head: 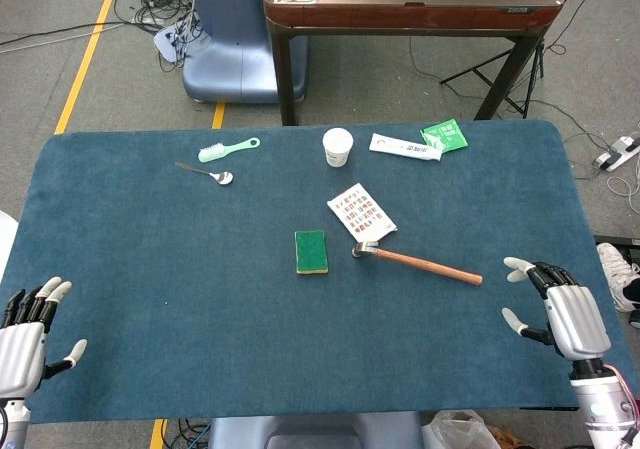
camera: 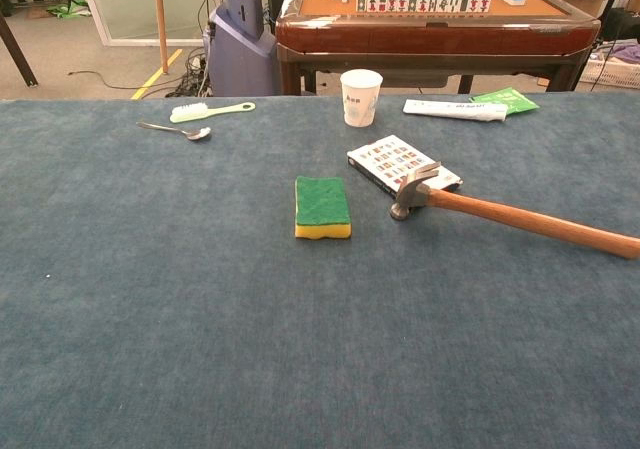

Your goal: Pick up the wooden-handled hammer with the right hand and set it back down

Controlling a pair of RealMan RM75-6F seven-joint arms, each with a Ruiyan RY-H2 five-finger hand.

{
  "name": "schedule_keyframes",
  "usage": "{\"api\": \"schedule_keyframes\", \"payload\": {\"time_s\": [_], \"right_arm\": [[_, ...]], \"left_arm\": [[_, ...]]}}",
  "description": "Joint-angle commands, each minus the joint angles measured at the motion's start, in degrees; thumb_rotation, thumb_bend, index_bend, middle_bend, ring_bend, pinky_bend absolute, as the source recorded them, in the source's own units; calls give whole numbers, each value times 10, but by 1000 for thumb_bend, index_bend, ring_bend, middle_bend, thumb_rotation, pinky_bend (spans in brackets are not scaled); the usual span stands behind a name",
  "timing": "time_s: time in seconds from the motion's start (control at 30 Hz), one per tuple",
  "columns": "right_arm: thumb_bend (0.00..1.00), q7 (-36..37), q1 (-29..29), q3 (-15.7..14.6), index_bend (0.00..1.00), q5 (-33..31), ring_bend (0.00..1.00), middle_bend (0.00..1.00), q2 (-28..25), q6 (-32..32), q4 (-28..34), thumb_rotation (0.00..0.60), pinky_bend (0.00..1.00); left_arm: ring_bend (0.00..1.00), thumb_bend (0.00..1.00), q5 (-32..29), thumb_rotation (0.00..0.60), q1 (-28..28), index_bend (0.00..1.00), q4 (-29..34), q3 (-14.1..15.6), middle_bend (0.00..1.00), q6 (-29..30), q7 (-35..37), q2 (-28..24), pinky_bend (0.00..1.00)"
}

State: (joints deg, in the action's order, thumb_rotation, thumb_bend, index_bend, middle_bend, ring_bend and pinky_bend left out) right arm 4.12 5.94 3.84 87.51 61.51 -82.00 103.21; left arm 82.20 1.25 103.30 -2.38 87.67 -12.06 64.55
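Observation:
The wooden-handled hammer [head: 420, 262] lies flat on the blue table cloth, metal head toward the middle, handle running out to the right; it also shows in the chest view as the hammer [camera: 510, 218]. My right hand [head: 560, 309] hovers near the table's right front corner, fingers apart, holding nothing, a short way right of the handle's end. Over at the left front corner my left hand [head: 28, 329] also holds nothing, fingers spread. Neither hand shows in the chest view.
A green-and-yellow sponge [head: 311, 251] lies left of the hammer head, with a small printed box [head: 361, 212] just behind it. Further back are a paper cup [head: 338, 147], toothpaste tube [head: 405, 147], green packet [head: 445, 134], green brush [head: 228, 149] and spoon [head: 206, 173].

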Motion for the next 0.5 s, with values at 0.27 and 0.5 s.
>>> {"api": "schedule_keyframes", "payload": {"time_s": [0.27,0.5], "right_arm": [[250,-29,1,2,263,-17,242,382,-1,3,17,600,262],[250,-79,27,18,287,-57,242,382,-3,42,39,600,262]], "left_arm": [[76,224,-2,600,1,137,-3,0,94,-3,1,1,18],[76,225,-3,600,1,137,-5,0,94,-4,1,2,18]]}}
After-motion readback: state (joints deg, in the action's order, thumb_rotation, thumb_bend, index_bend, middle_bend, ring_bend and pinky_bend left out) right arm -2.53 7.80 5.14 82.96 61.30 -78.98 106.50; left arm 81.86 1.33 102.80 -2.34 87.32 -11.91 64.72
